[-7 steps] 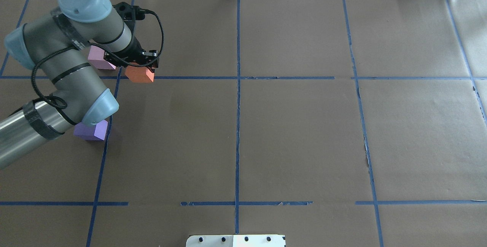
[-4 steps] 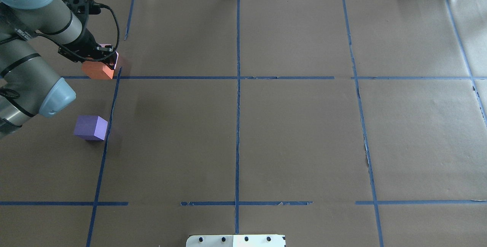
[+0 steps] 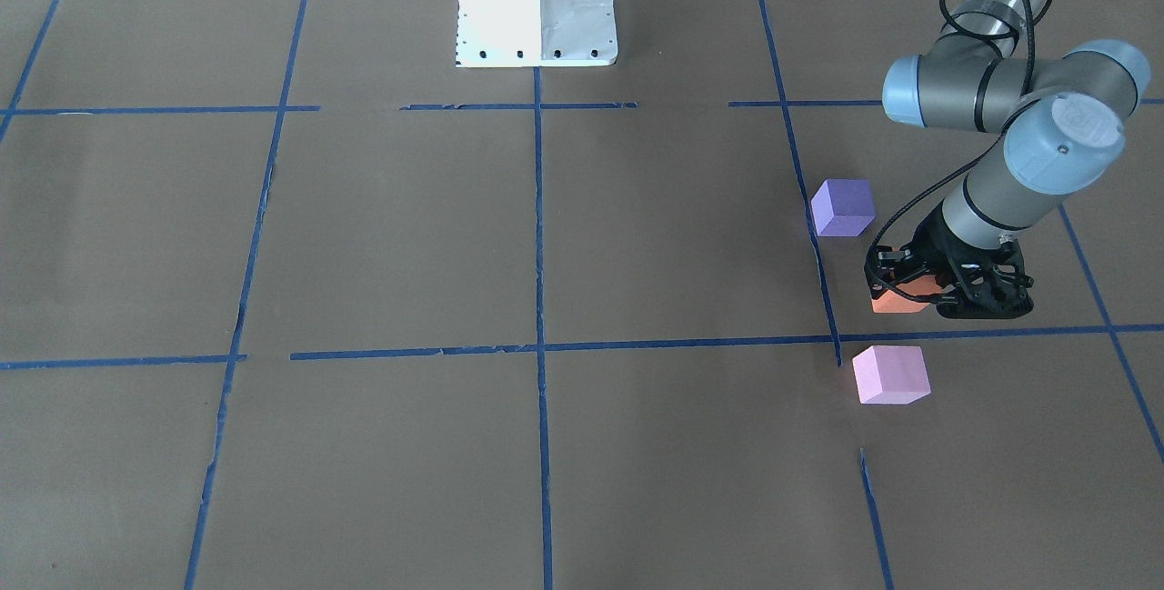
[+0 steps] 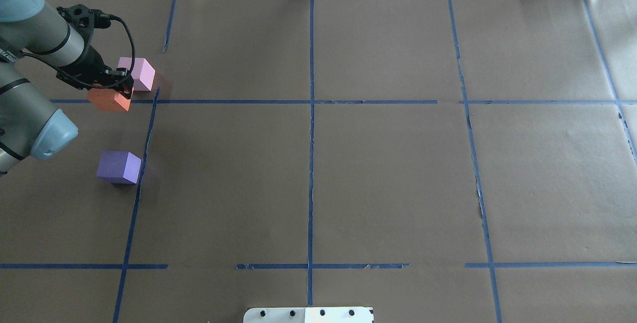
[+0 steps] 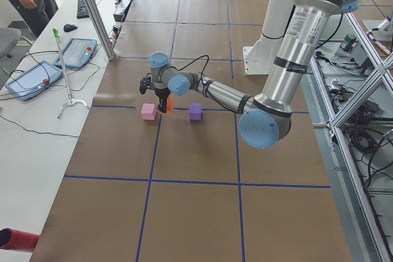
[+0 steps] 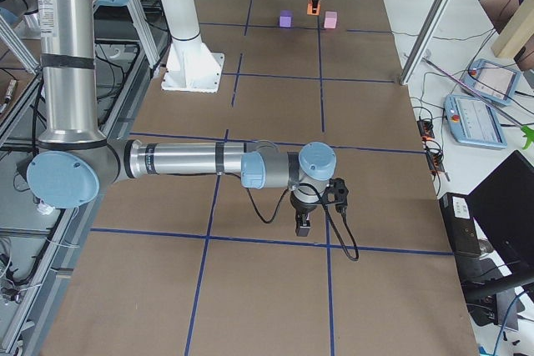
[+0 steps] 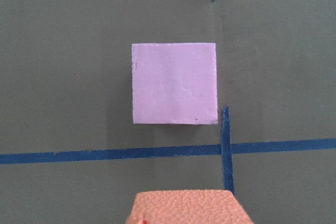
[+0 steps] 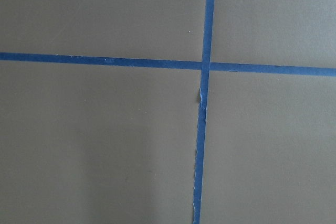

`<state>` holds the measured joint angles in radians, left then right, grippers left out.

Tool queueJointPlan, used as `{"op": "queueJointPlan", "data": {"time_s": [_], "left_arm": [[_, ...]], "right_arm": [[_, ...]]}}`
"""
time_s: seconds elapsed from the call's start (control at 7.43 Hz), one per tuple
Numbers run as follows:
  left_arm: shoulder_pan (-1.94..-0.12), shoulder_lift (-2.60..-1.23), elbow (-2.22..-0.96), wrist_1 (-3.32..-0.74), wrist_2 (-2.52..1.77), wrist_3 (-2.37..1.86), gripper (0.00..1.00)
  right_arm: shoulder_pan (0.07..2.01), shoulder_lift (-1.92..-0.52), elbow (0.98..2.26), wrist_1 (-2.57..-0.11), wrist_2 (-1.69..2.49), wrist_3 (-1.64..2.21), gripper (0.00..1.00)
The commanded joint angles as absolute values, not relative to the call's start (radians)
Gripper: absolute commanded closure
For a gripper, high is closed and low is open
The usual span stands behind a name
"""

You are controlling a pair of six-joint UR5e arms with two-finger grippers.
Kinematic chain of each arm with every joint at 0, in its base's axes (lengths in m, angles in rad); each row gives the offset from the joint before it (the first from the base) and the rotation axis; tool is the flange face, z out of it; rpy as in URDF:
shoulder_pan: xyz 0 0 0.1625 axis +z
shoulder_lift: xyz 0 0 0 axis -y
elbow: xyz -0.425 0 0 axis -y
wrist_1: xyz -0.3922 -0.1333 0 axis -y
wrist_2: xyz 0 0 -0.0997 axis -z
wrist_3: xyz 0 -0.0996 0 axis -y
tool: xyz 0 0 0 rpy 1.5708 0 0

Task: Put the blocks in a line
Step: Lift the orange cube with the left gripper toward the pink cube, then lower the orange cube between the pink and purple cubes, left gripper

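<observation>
Orange block [image 4: 110, 100]: sits near the far left corner of the tabletop [image 4: 348, 188], between the other two blocks and pinched in the left gripper. I cannot tell whether its underside touches the paper.
Feel: judged light and slightly soft, like foam. The pebbled top seen from the wrist camera suggests a grippy surface that is neither slippery nor fragile.
Where to hold: two opposite flat sides, near the middle, with gentle pressure. A hard squeeze would likely dent it, and a corner hold could let it twist.
Left gripper [image 4: 115, 85]: closed around the orange block from above, with its fingers on opposite sides.
Pink block [image 4: 139, 73]: just beyond the orange one, toward the far edge. It lies flat and square, close by but not touching.
Purple block [image 4: 119, 167]: toward the near edge, well apart from the orange one and free.
Line: the three look roughly in a row along the left edge, with uneven gaps.
Right gripper [image 6: 302, 224]: hangs over blue tape [image 4: 312, 163] near the right edge. I cannot tell whether it is spread or closed.
</observation>
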<state>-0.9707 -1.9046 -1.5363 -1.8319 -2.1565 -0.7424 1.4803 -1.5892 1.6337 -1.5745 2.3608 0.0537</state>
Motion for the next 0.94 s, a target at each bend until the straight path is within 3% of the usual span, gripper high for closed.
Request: {"op": "queueJointPlan", "data": {"time_s": [0.0,0.81], "left_arm": [[-0.968,-1.91,-1.491,-1.882,-2.158,-0.755,0.63],[-0.914,-1.919,-1.434,-1.974,-2.158,-0.888,0.63]], "right_arm": [[1.48,-1.589,1.634,-1.574,2.361,0.054,0.0],[1.48,-1.589,1.634,-1.575,2.361,0.054,0.0]]}}
